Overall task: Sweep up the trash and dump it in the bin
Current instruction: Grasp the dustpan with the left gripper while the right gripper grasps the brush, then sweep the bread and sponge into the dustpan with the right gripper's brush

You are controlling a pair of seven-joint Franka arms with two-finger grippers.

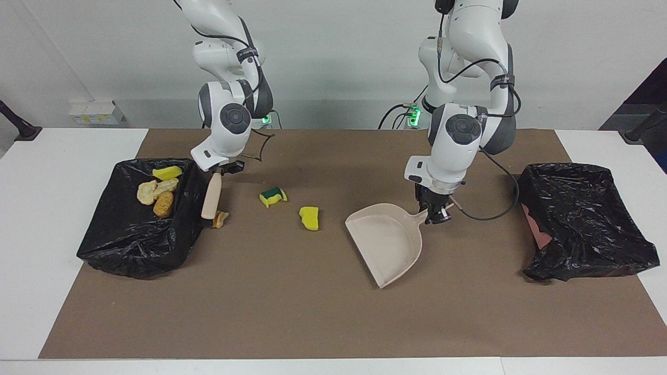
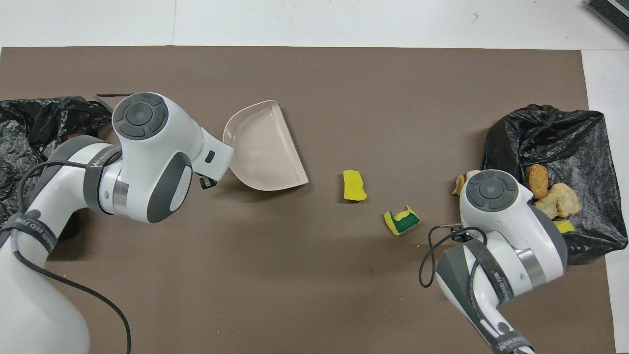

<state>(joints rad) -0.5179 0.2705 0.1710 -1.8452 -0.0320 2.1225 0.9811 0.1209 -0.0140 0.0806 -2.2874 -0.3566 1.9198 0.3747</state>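
My left gripper [image 1: 433, 212] is shut on the handle of the beige dustpan [image 1: 388, 239], which lies low over the brown mat with its mouth turned toward the scraps. A yellow sponge chunk [image 1: 309, 217] and a green-backed sponge chunk [image 1: 273, 196] lie on the mat between pan and brush. My right gripper [image 1: 223, 167] is shut on the beige brush [image 1: 212, 195], held nearly level beside a tan lump [image 1: 220, 219] that lies next to the bin. The black-bagged bin [image 1: 125, 245] at the right arm's end holds several scraps [image 1: 159, 194]. From overhead, both wrists hide their grippers.
A second black-bagged container [image 1: 583, 224] sits at the left arm's end of the mat, close to the left arm's elbow cable. The brown mat [image 1: 292, 312] covers most of the white table.
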